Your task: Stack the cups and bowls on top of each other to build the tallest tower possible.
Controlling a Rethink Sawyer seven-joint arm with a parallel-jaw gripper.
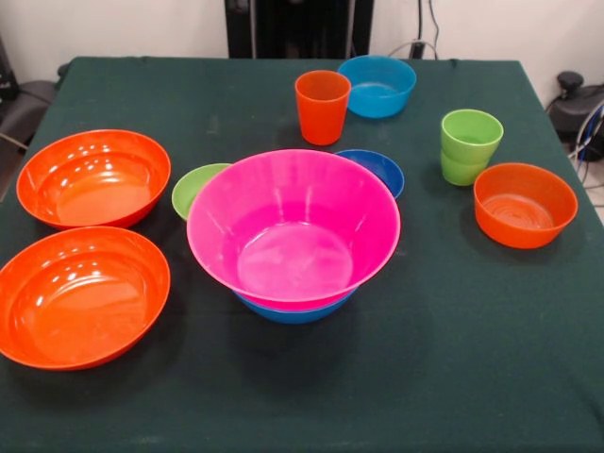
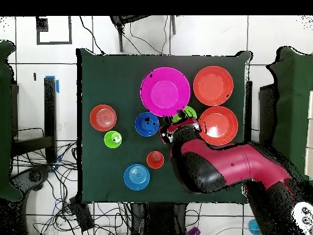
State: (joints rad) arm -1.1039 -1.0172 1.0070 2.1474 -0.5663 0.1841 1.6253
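Your tower sits near the middle of the desk: a large pink bowl nested in a large blue bowl. Only the front view shows you that blue bowl, as a thin band under the pink wall; from overhead the pink rim covers it completely. All the pieces are glossy, smooth plastic with round rims, and the desk wears a dark green cloth.

Just behind the tower in the front view, you can see a small lime green bowl and a small dark blue bowl, each partly hidden by the pink rim. Farther back stand the orange cup, taller than wide and tapering downward, and a light blue bowl just beside it. To the right in that view, two lime green cups are nested one in the other, near a small orange bowl with ridged rings inside. Two large orange bowls, wide and shallow, lie at the left.

The front view gives you no arm at all. Overhead, the red and black arm reaches in from the lower right, its claw over the lime green bowl's spot beside the tower; the claw is open.
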